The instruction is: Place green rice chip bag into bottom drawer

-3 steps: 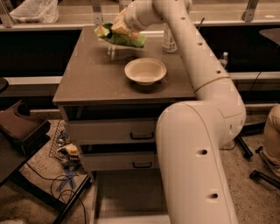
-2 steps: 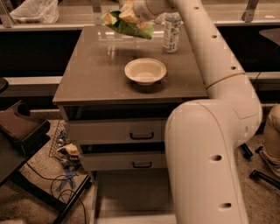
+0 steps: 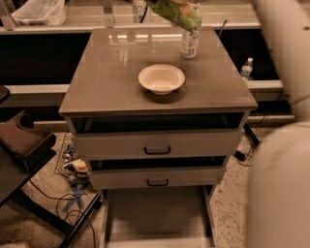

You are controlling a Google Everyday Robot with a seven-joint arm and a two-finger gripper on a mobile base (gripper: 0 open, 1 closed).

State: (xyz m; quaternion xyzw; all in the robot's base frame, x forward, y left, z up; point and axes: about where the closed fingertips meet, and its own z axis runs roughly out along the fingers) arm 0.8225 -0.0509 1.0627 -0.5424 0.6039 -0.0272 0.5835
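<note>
The crinkled shiny green rice chip bag (image 3: 178, 12) has risen off the grey-brown cabinet top (image 3: 111, 72) and now hangs at the view's upper edge, above the pale labelled drink container (image 3: 190, 41). The gripper has gone up out of sight beyond that edge, so its grip cannot be told. The wide, shallow bottom drawer (image 3: 155, 213) stands open well below, so the lift looks done and the carry down remains

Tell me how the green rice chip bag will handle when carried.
The green rice chip bag hangs crumpled at the picture's top edge, so it is probably floppy and light. Its glossy film may be slippery. The gripper is out of view beyond that edge.
</note>
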